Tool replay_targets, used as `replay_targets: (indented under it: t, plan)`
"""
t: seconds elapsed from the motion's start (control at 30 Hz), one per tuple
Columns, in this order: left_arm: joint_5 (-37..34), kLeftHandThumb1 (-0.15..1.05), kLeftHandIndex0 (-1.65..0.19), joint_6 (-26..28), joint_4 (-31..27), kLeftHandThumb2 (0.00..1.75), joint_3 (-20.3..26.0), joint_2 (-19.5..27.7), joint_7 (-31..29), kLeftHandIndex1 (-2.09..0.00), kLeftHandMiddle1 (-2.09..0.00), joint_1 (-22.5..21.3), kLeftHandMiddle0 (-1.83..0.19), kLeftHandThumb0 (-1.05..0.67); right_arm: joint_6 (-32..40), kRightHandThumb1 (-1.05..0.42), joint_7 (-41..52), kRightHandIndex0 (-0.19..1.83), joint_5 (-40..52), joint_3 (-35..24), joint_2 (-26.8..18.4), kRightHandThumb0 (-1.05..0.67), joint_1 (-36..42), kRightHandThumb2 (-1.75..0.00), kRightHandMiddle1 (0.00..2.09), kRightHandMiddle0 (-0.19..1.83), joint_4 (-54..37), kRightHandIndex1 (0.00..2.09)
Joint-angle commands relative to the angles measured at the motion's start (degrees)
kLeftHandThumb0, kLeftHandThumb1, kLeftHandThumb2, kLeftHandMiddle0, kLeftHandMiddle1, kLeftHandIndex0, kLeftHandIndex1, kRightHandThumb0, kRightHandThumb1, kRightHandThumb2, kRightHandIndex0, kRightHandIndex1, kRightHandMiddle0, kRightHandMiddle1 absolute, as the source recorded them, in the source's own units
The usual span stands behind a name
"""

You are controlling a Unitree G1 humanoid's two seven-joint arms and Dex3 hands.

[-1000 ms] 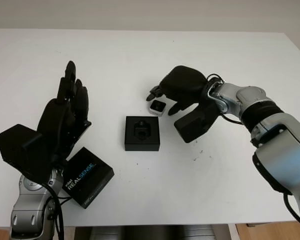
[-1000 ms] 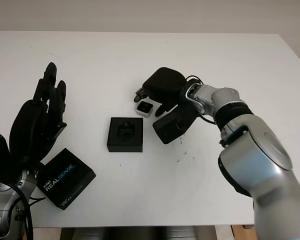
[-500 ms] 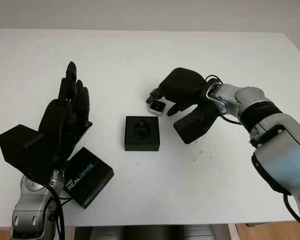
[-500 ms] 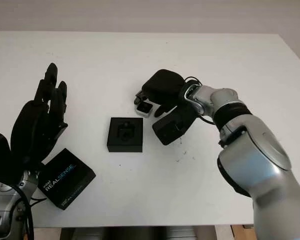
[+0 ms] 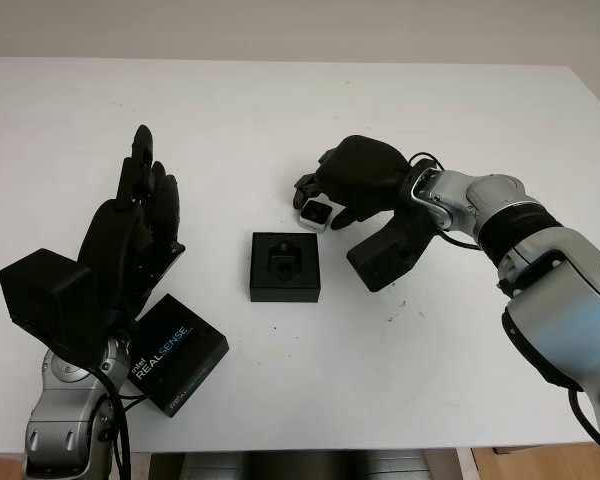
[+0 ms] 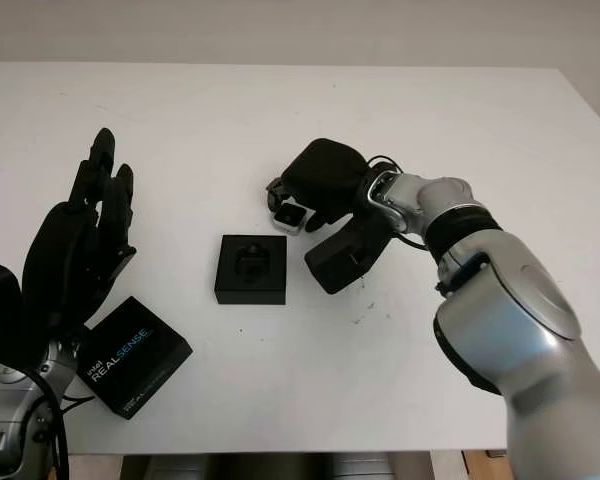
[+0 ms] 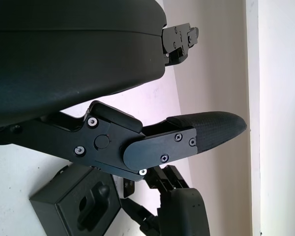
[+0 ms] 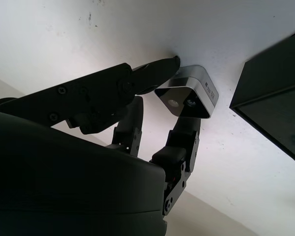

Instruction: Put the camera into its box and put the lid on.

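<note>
Since a second earlier, the camera (image 8: pixel 189 93) was pinched by the right robot hand (image 5: pixel 352 180); the left robot hand (image 5: pixel 130 240) was kept released.

The right hand (image 5: pixel 355 180) hides part of the camera (image 5: pixel 316 212).

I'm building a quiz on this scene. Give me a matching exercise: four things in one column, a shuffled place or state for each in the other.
1. camera
2. box
3. lid
4. left hand

a. nearest the table's front edge, printed side up
b. open, raised above the table
c. between the right hand's fingers
d. mid-table, insert showing, uncovered

Pairs: 1-c, 2-d, 3-a, 4-b
</note>
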Motion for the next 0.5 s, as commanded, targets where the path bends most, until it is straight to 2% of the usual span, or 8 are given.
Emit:
replay_targets:
  t: [0.0,0.13,0.27,0.33,0.47]
  plan:
    - [0.2,1.05,0.18,-0.3,-1.0,0.65,-0.1,0.1,0.0,-0.05,-0.06,0.4,0.16,-0.77,0.3,-0.92,0.3,0.31,0.0,0.1,-0.2,-0.33,0.3,-0.05,0.96,0.58,0.4,1.41]
    - [0.3,1.05,0.18,-0.3,-0.8,0.64,-0.1,0.1,0.0,-0.05,-0.05,0.2,0.16,-0.78,0.6,-0.92,1.5,0.33,1.3,-0.8,-0.4,-0.35,0.6,-0.06,0.89,0.60,0.6,1.11]
    - [0.1,1.05,0.19,-0.3,-0.7,0.64,-0.1,0.1,-0.2,-0.05,-0.05,0.2,0.16,-0.78,0.8,-0.96,4.0,0.45,3.1,-2.1,-0.7,-0.37,1.0,-0.06,1.04,0.52,0.9,0.36]
    - [0.1,1.05,0.18,-0.4,-0.6,0.63,-0.1,-0.2,-0.1,-0.05,-0.06,0.2,0.16,-0.79,1.0,-0.96,4.5,0.46,3.4,-2.3,-1.0,-0.38,1.1,-0.05,1.08,0.50,0.8,0.26]
    - [0.5,1.05,0.18,-0.6,-0.5,0.63,-0.3,0.0,-0.1,-0.05,-0.05,0.1,0.16,-0.79,1.6,-0.96,6.1,0.45,4.2,-3.0,-1.4,-0.37,1.3,-0.05,1.11,0.48,0.8,0.18]
